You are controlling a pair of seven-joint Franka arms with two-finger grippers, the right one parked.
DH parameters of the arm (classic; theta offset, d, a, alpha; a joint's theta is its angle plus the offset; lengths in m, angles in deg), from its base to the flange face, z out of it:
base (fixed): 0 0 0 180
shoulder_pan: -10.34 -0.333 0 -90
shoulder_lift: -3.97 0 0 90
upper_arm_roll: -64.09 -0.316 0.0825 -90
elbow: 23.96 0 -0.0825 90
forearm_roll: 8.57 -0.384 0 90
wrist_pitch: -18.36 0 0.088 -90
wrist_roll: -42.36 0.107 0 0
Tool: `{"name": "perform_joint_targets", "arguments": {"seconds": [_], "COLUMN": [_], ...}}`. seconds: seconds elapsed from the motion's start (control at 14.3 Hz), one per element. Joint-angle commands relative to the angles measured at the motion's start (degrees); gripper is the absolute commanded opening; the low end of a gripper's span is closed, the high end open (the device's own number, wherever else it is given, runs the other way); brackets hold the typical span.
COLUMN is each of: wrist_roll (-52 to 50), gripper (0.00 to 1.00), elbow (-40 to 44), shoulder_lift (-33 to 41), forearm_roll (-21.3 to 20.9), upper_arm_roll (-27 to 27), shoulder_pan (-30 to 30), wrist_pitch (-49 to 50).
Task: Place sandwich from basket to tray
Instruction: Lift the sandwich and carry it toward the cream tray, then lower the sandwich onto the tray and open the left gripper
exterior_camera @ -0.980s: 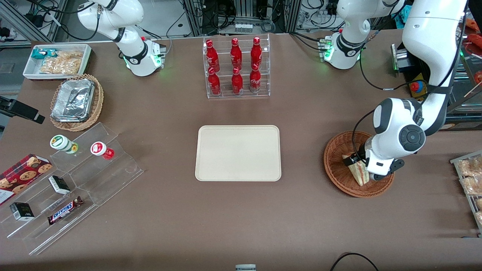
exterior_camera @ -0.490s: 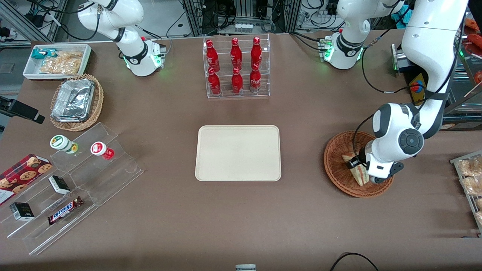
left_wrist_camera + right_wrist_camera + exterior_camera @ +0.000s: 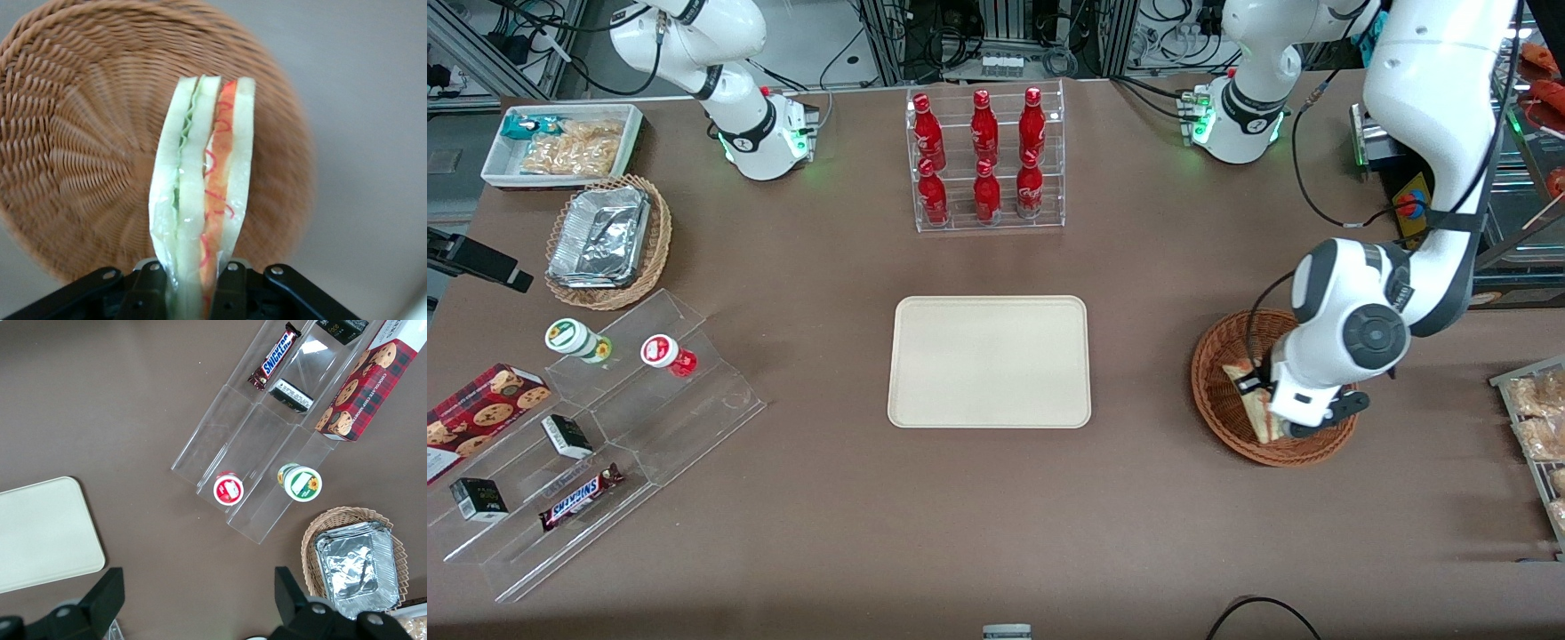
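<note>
My left gripper point(image 3: 1267, 411) is over the reddish-brown wicker basket point(image 3: 1216, 360) at the working arm's end of the table. It is shut on the sandwich point(image 3: 1252, 407), a wrapped wedge of white bread with green and red filling. In the left wrist view the two black fingers point(image 3: 148, 293) press the sandwich point(image 3: 203, 193) from both sides. The gripper point(image 3: 188, 290) holds it by its upper end. The cream tray point(image 3: 989, 361) lies flat at the table's middle, apart from the basket, with nothing on it.
A clear rack of red bottles point(image 3: 985, 158) stands farther from the front camera than the tray. A rack of bagged pastries point(image 3: 1538, 418) lies at the working arm's end. Toward the parked arm's end are a clear stepped stand point(image 3: 605, 444) with snacks and a tan basket with foil trays point(image 3: 605, 240).
The left gripper has closed on the sandwich and shifted slightly toward the tray.
</note>
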Motion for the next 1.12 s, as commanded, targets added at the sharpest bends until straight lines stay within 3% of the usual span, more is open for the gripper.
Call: {"name": "perform_joint_targets", "arguments": {"seconds": [0.0, 0.35, 0.84, 0.98, 1.05], "wrist_roll": [-1.4, -6.1, -11.8, -13.4, -14.2], "gripper": [0.15, 0.16, 0.18, 0.26, 0.43], "elbow": [10.8, 22.5, 27.7, 30.3, 31.2], "shoulder_lift": [-2.4, -14.7, -24.3, -26.1, -26.8], "forearm_roll": [-0.8, -0.8, -0.9, -1.0, -1.0], "upper_arm_roll": [-0.5, -0.3, -0.3, -0.3, -0.4], "shoulder_pan": [10.8, 26.0, 33.7, 34.6, 34.7], "wrist_pitch": [8.6, 7.8, -3.9, -4.0, -4.0]}}
